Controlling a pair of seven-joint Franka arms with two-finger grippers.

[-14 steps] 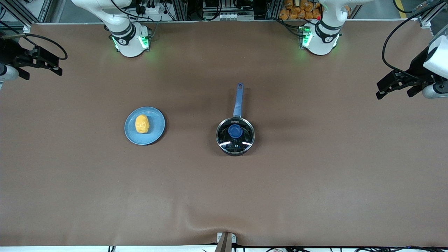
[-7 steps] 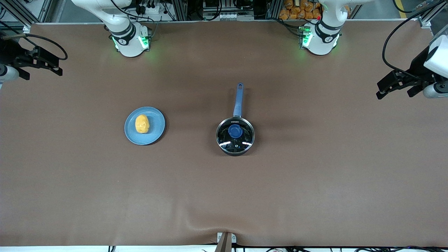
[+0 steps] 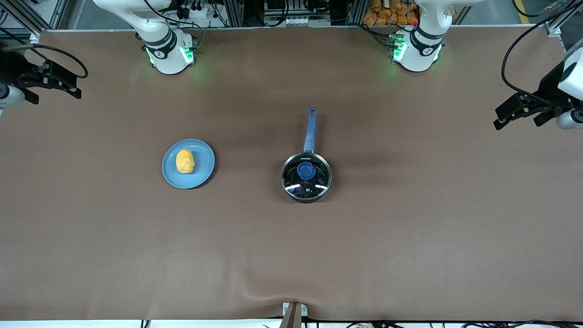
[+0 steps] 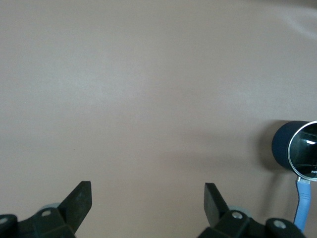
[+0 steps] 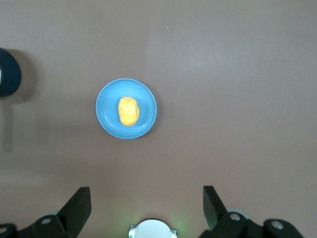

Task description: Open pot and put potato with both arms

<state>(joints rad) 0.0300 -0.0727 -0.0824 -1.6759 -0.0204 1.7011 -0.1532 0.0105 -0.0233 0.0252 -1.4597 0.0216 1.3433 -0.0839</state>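
The potato (image 3: pixel 185 161) lay on a blue plate (image 3: pixel 203 171), at nine o'clock from the lidded pot (image 3: pixel 306 177). The left gripper (image 3: pixel 517 111) and right gripper (image 3: pixel 52 82) hung spread wide, empty, over the table's (image 3: pixel 410 237) ends.

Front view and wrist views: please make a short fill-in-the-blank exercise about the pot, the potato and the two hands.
1. The potato lies on the blue ____.
2. The glass lid with the blue knob is ____ the pot.
3. The left hand and the right hand both have their fingers ____.
4. The pot's handle points toward the robots' ____.

Missing words: plate; on; open; bases
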